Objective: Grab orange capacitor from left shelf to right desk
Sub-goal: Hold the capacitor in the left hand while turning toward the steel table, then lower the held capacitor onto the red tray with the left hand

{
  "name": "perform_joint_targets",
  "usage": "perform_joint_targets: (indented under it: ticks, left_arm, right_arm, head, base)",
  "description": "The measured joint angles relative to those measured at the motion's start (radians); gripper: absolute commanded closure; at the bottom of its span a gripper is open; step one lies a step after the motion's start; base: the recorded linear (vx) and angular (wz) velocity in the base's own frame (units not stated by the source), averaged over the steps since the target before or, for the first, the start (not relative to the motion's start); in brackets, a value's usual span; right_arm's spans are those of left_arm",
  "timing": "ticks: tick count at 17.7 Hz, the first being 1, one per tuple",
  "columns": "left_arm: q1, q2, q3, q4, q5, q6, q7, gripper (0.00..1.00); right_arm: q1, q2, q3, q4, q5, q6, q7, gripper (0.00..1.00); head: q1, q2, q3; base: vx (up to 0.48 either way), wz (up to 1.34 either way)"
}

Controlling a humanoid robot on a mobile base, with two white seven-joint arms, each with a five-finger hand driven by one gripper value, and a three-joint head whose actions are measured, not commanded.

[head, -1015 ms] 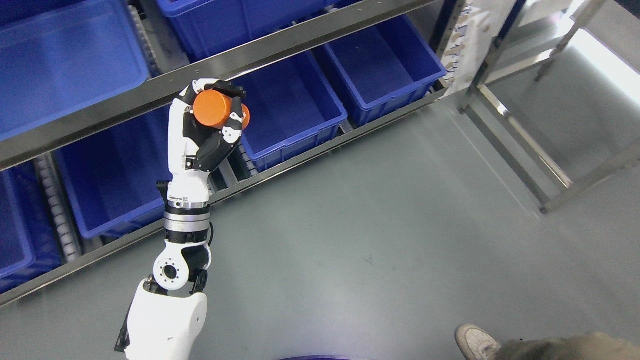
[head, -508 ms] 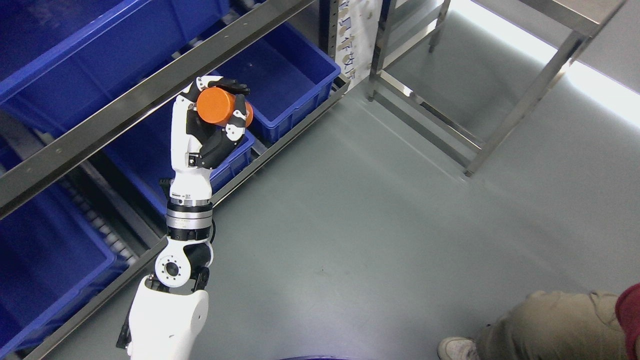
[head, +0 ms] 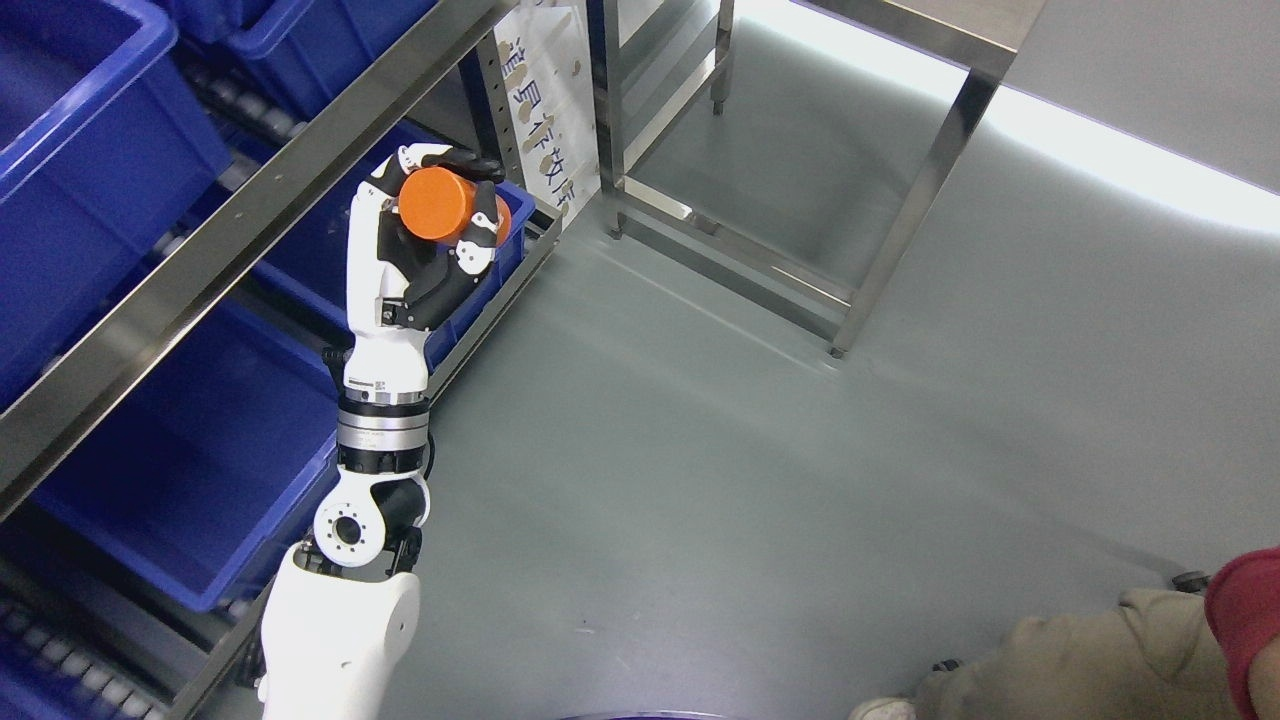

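Gripping orange capacitor point(head: 437, 204) in left hand point(head: 425, 240).

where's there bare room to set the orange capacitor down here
Bare grey floor lies between the shelf of blue plastic bins, the steel-legged desk frame and the person's khaki leg. The desk top is barely in view. The left hand holds the orange cylindrical capacitor by the crowded shelf.

The capacitor point(head: 437, 204) is plain bright orange, gripped in the white and black left robot hand point(head: 425, 245). Left of it, the shelf point(head: 190, 275) is bare grey steel holding deep blue bins point(head: 190, 470). The floor point(head: 700, 450) is dull grey-green. A person's trouser leg point(head: 1080, 650) is khaki, with a red sleeve point(head: 1245, 620).
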Motion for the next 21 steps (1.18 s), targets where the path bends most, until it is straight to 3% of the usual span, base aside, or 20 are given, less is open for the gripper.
perform_joint_targets:
  ticks: [12, 21]
  left_arm:
    - [-0.032, 0.000, -0.033, 0.009, 0.000, 0.012, 0.000, 0.97]
    - [-0.234, 0.000, -0.082, 0.038, 0.008, 0.216, 0.000, 0.97]
  right_arm:
    - [0.000, 0.000, 0.000, 0.000, 0.000, 0.000, 0.000, 0.00]
    - [0.000, 0.000, 0.000, 0.000, 0.000, 0.000, 0.000, 0.00]
  head:
    - [0.0000, 0.000, 0.000]
    - [0.0000, 0.000, 0.000]
  base:
    - [0.347, -0.24]
    - [0.370, -0.17]
